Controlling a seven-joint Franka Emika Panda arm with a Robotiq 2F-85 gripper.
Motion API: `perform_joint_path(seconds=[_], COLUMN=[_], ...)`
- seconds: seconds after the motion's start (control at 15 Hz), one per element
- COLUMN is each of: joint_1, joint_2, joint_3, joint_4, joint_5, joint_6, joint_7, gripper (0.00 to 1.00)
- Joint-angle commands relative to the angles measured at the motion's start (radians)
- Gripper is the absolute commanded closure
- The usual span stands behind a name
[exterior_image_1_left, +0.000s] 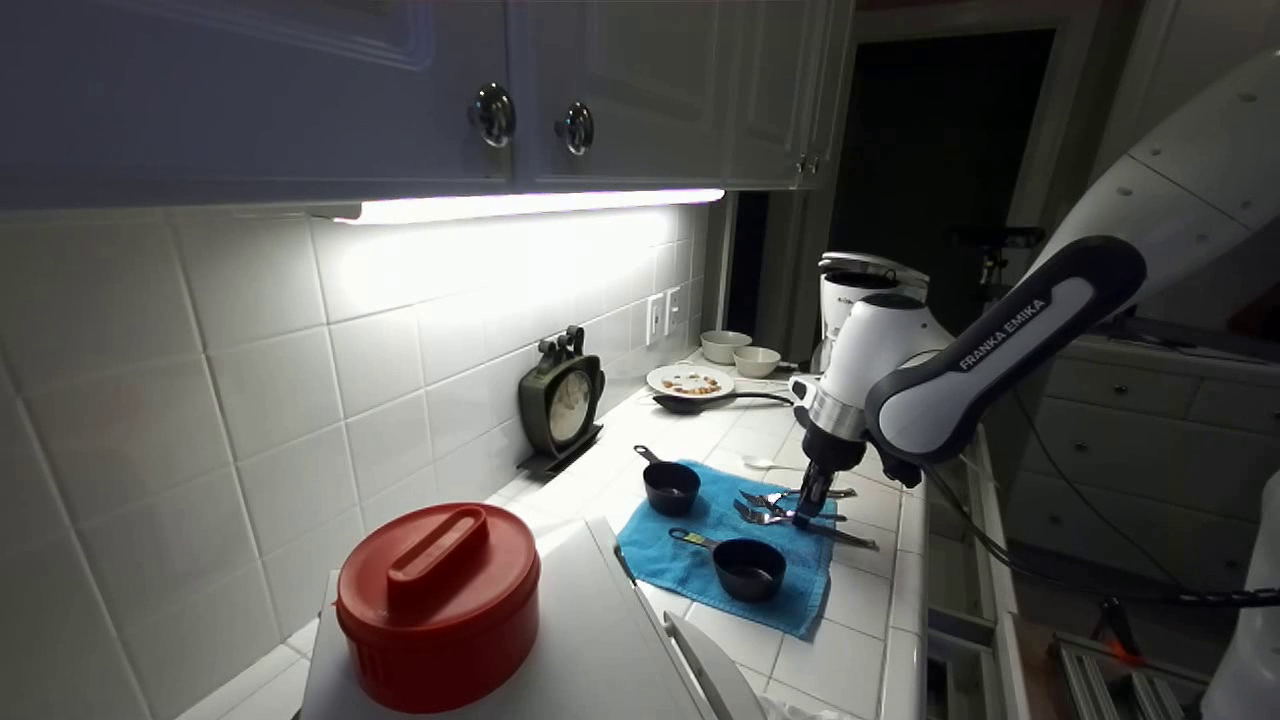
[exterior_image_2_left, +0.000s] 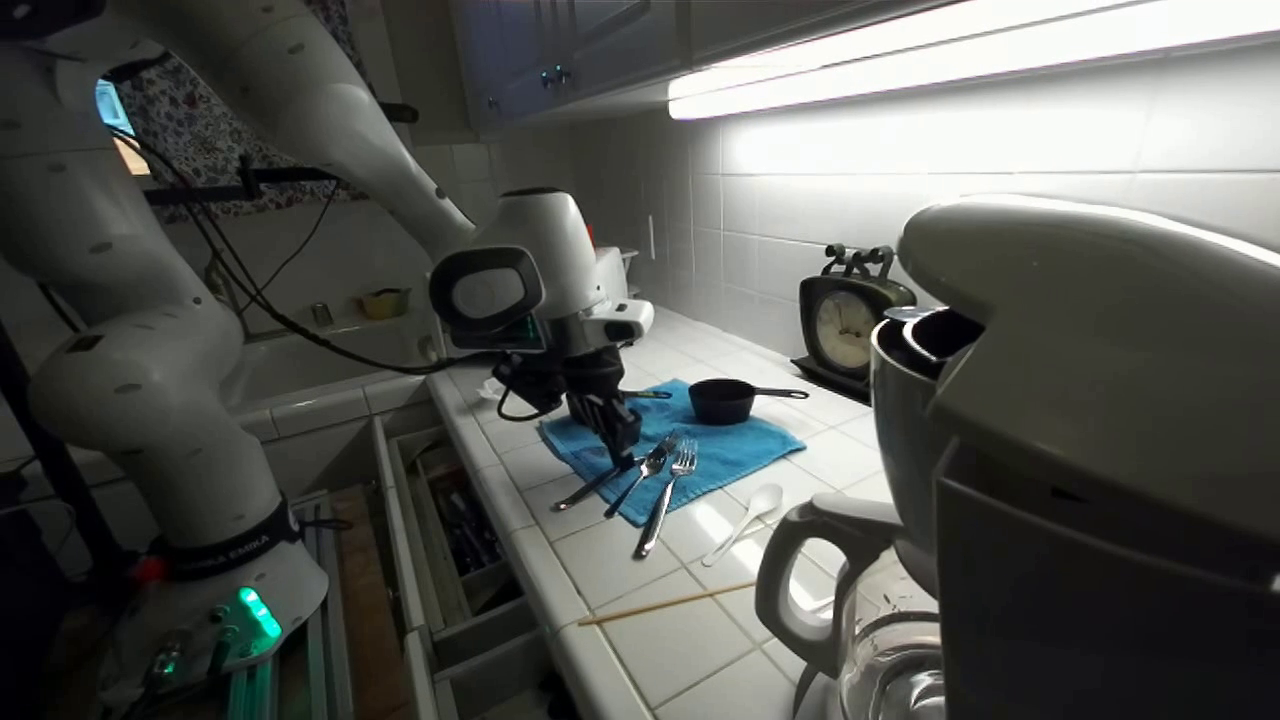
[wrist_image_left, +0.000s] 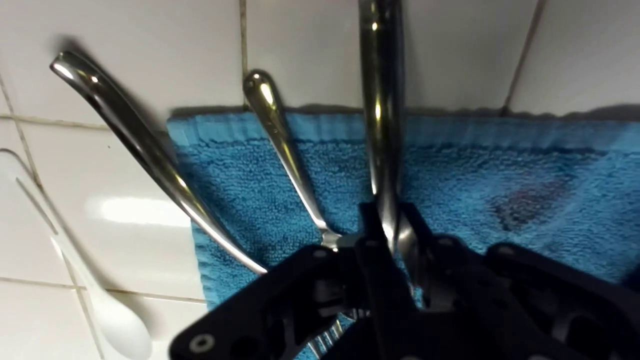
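Pinching a metal utensil, my pincer sits inside the edge of the blue towel. A fork juts off near one corner.

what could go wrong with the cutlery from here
The gripper pinches the utensil at its narrow, shiny neck, so it might twist or slip if lifted. The slimmer piece of cutlery beside it runs close to the fingers and could get knocked. The blue towel lies right beneath, so the low fingers may catch and bunch it.

Cutlery lies partly on the towel, beside two pans
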Motion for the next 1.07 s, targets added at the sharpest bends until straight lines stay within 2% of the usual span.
perform_joint_path(seconds=[0.0,0.4,0.93,1.0], joint_1=[0.023,0.041,0.098,0.099], joint_2=[0.016,0.011,0.007,0.008], joint_3=[-0.013,-0.015,-0.006,-0.007], joint_4=[0.006,0.008,0.025,0.026], joint_5=[0.046,0.1,0.189,0.189], joint_6=[0.018,0.018,0.005,0.004], joint_7=[-0.049,-0.099,-0.19,-0.187], gripper=[0.92,0.92,0.92,0.63])
